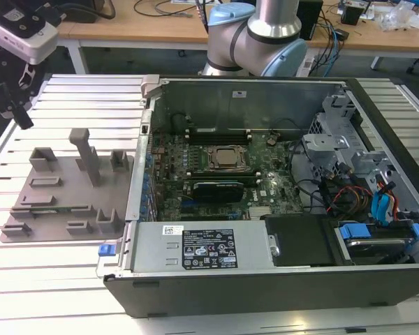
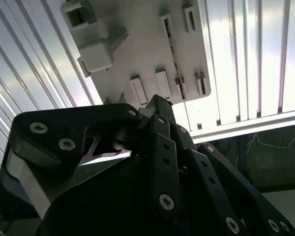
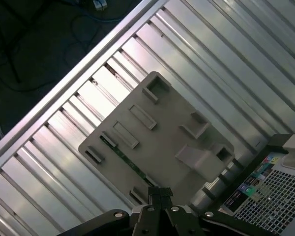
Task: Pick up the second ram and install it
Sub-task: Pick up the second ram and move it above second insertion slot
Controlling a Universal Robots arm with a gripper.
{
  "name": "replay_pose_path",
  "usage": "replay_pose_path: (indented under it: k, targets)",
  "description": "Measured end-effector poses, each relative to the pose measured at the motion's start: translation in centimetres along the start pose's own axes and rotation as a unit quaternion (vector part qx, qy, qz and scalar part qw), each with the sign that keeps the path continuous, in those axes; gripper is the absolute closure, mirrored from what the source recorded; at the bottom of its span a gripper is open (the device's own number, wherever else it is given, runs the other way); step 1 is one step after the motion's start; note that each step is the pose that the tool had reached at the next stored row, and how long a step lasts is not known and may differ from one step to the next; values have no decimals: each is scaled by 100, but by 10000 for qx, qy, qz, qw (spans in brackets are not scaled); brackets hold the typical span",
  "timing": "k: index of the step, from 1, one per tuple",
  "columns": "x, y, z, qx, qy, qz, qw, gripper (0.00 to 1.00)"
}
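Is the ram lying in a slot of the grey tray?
Yes, the first wrist view shows the green ram lying in a slot of the tray.

The gripper (image 3: 160,191) is cut off by the first wrist view's edge and covers a corner of the grey tray (image 3: 164,145). The ram (image 3: 123,156) sits sunk in a tray slot, only a thin green edge showing. The arm (image 1: 265,35) runs off the exterior view's top.

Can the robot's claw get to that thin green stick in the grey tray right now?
Probably yes. The gripper hangs near the grey tray, and nothing covers the green stick lying in its slot.
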State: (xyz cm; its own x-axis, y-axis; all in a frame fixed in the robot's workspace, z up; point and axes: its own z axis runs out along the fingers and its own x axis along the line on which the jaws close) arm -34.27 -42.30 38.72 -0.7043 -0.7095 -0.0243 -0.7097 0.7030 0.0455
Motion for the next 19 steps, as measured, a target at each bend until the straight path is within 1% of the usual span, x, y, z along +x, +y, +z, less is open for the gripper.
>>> replay_pose_path:
  k: [2,4,5,7,8,9,10,12,14,15,16,17,19]
  targets:
    - [0,0,0,-4,6,-143,9999,90]
    - [0,0,0,-9,17,-367,9993,90]
    - [0,0,0,-12,22,-482,9988,90]
    - [0,0,0,-17,32,-705,9975,90]
    - [0,0,0,-21,39,-847,9964,90]
    - [0,0,0,-22,42,-921,9957,90]
    - [0,0,0,-25,47,-1023,9947,90]
    - [0,0,0,-27,51,-1127,9936,90]
    - [0,0,0,-32,60,-1309,9914,90]
    - [0,0,0,-33,62,-1378,9904,90]
    - [0,0,0,-35,65,-1425,9898,90]
    - [0,0,0,-37,69,-1510,9885,90]
    - [0,0,0,-42,79,-1738,9847,90]
